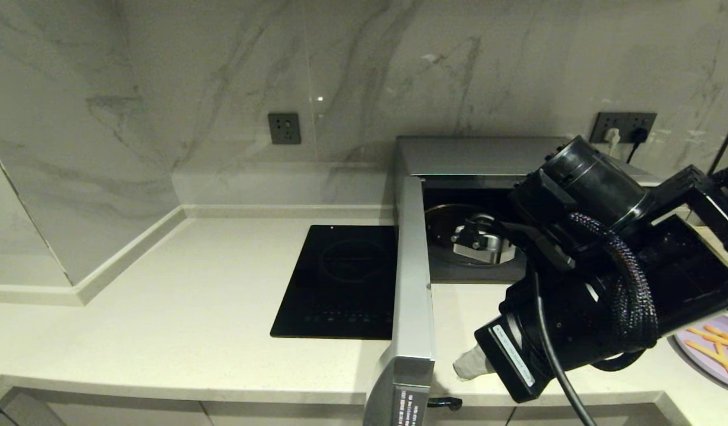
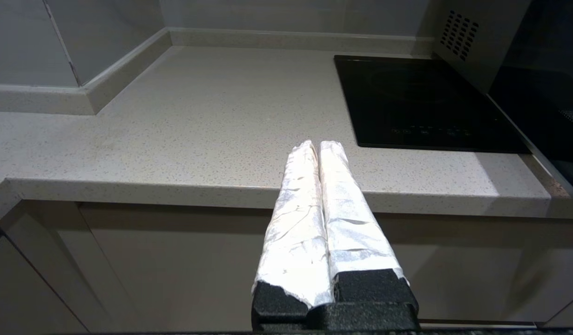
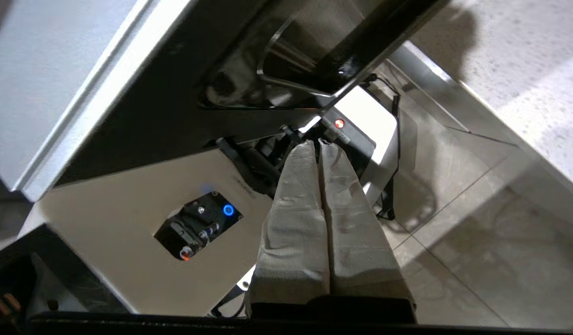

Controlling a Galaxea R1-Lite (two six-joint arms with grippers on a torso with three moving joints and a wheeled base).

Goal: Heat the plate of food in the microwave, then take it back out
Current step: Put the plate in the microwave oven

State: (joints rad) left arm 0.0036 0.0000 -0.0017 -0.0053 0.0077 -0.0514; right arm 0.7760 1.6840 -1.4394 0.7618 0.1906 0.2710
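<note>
Orange sticks [image 1: 718, 348] on lilac plate [image 1: 690, 346]

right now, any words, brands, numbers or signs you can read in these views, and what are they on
None can be read.
Label strip on the microwave door, at its lower front end: lines of small print, too small to read.
White label on the right arm's wrist housing: print too small to read.
Induction hob control row: tiny touch icons, no legible text.
</note>
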